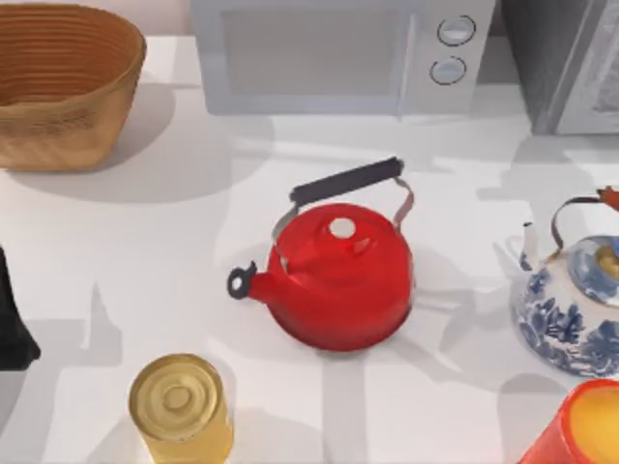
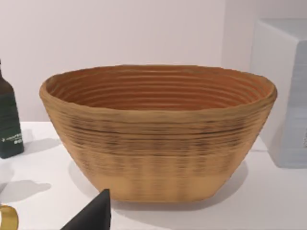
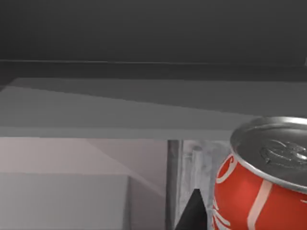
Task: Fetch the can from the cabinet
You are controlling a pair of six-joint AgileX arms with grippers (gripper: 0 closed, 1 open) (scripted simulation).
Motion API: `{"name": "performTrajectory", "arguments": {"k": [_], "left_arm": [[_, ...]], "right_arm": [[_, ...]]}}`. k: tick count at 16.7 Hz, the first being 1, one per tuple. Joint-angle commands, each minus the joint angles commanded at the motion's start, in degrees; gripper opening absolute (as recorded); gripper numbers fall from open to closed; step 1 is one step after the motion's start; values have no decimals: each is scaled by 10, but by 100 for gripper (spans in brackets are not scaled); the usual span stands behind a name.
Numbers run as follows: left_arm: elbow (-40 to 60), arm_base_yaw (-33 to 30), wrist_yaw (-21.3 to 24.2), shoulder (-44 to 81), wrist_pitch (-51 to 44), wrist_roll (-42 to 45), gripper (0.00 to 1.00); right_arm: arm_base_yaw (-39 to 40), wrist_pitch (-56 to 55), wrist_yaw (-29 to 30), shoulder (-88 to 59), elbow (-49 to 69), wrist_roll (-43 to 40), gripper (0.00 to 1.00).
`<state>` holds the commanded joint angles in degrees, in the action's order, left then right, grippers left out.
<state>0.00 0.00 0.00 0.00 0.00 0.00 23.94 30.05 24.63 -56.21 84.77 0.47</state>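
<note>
Can: the red can point(image 3: 261, 184) is standing upright in the right wrist view, with its silver top facing up. It is looking very close to that camera, under a dark grey shelf of the cabinet point(image 3: 144, 96).

Right claw: one dark fingertip point(image 3: 194, 213) is poking up just beside the can, on the can's 9 o'clock side. I cannot tell if the right claw is apart, together or clamped on the can.

Left claw: a dark tip point(image 2: 93, 215) is showing low in the left wrist view, pointing at the woven basket point(image 2: 158, 134). I cannot tell if this claw is apart or together. In the top view a dark part of the left arm point(image 1: 12, 319) is sitting at the 9 o'clock edge of the worktop point(image 1: 145, 242).

Which arm is nearer: the right arm, I think, because its camera is right beside the can. The left one is looking at the basket.

What the next move is turning on: the can's long line is running straight up and down, so the claw should be closing on its round sides from 9 o'clock and 3 o'clock, then pulling it out from under the shelf.

Other things on the worktop: a red kettle point(image 1: 338, 275) is sitting in the middle, a blue and white teapot point(image 1: 571, 309) at 3 o'clock, and a gold tin point(image 1: 181, 406) at 7 o'clock.
</note>
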Motion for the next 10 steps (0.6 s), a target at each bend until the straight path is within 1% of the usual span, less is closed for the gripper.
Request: {"name": "performTrajectory", "arguments": {"k": [10], "left_arm": [[0,0,0,0,0,0,100]], "right_arm": [[-152,-192,-155,357,-562,-2,0]]}}
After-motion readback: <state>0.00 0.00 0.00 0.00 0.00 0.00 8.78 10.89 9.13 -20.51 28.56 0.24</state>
